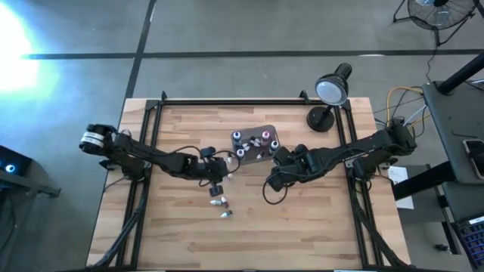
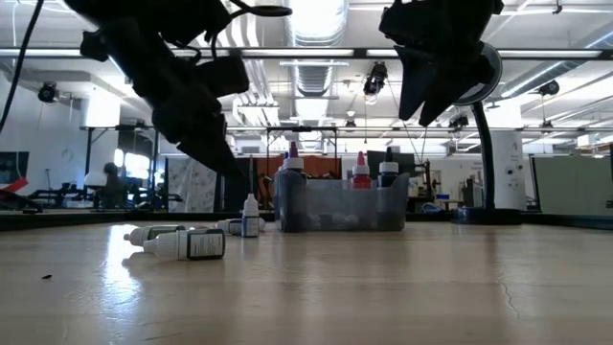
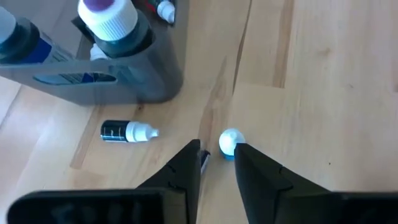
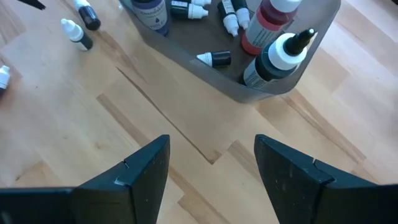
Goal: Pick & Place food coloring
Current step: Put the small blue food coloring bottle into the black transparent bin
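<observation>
On the pale wooden plank desk (image 1: 302, 227), a smoky-grey translucent rectangular tub (image 1: 254, 142) sits near the middle toward the far edge, holding several larger upright bottles, one with a dark body and white ribbed cap (image 4: 278, 60), one red (image 4: 266, 23), plus a few tiny dropper bottles lying inside it (image 4: 215, 58). The left tool (image 3: 216, 163) hangs low just in front of the tub's left end, its two dark fingers a little apart with a tiny upright dropper bottle with a white cap (image 3: 229, 142) standing on the desk below the tips. Near it a tiny dark dropper bottle with a white cap (image 3: 128, 131) lies on its side beside the tub wall. More tiny bottles lie loose on the desk nearer the front (image 1: 218, 202), apart from the tub. The right tool (image 4: 211, 163) hovers above bare wood beside the tub's right end, fingers about half open and empty. A black desk lamp (image 1: 330, 94) stands at the far right corner.
</observation>
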You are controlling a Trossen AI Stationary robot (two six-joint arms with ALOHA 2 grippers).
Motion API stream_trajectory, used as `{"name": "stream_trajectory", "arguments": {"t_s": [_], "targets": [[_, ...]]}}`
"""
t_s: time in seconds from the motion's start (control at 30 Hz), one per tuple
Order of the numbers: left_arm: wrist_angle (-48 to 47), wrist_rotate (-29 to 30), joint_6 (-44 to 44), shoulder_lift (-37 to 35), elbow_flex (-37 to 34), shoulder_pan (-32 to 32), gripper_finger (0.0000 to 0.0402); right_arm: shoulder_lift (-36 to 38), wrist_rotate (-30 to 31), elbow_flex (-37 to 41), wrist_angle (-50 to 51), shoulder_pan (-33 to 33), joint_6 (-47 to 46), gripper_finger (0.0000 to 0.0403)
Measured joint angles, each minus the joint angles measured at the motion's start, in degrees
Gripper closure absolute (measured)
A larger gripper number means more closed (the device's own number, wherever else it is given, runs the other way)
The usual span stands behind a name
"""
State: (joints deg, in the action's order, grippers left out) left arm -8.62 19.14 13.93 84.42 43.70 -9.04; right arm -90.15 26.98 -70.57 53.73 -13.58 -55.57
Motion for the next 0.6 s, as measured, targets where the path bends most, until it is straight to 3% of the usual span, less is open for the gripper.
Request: {"name": "stream_trajectory", "arguments": {"t_s": [0.6], "targets": [[6.2,-1.7,-0.5,5.8,-0.1,-0.5,0.0325,0.0,-0.2,0.2,0.0,0.0,-0.8,0.0174]]}}
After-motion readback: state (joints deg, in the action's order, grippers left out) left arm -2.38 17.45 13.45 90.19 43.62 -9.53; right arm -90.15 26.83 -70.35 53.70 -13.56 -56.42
